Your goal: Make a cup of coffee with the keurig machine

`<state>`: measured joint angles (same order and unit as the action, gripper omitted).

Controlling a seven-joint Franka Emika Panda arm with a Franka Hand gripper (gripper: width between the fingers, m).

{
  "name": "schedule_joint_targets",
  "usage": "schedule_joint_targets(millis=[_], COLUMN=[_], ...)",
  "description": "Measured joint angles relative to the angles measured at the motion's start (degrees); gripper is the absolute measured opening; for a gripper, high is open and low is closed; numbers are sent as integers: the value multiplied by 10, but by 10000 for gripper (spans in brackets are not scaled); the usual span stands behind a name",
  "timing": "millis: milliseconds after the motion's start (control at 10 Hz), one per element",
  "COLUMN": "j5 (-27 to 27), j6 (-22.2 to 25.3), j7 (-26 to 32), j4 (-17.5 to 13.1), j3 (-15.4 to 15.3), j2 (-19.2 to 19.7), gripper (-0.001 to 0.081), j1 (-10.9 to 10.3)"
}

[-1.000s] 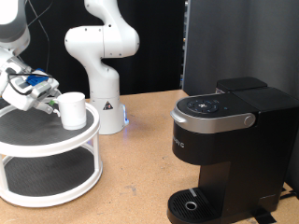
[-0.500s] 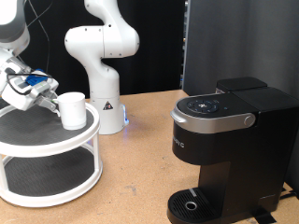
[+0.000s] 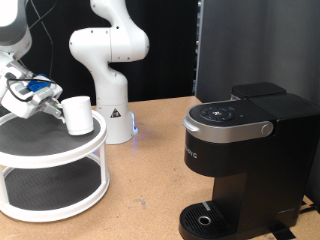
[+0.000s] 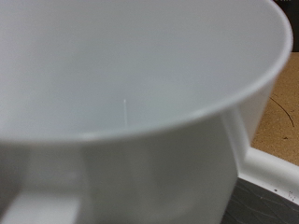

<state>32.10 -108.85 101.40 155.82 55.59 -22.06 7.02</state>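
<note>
The white cup (image 3: 78,116) tilts at the edge of the top shelf of a white round two-tier rack (image 3: 60,150), at the exterior view's left. My gripper (image 3: 48,100) is right against the cup's side, reaching in from the left. In the wrist view the cup (image 4: 140,103) fills the picture, rim up, with its handle (image 4: 37,207) close by. No finger shows there. The black keurig machine (image 3: 245,150) stands at the exterior view's right with its lid down and its drip tray (image 3: 205,218) bare.
A second white robot arm (image 3: 108,60) stands on the wooden table behind the rack. A black panel rises behind the machine. Bare wooden tabletop (image 3: 145,190) lies between the rack and the machine.
The cup and my gripper have shifted very slightly, the cup's rim sitting a touch higher. Nothing else has moved.
</note>
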Motion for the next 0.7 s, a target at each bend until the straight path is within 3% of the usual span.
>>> schedule_joint_targets(millis=[300,700], j5=[-6,-46], j6=[28,126], j7=[-51,-179], j4=[-10,-45], j3=[-13,-62], j2=[-10,-66], gripper=[77,77], j1=[10,44])
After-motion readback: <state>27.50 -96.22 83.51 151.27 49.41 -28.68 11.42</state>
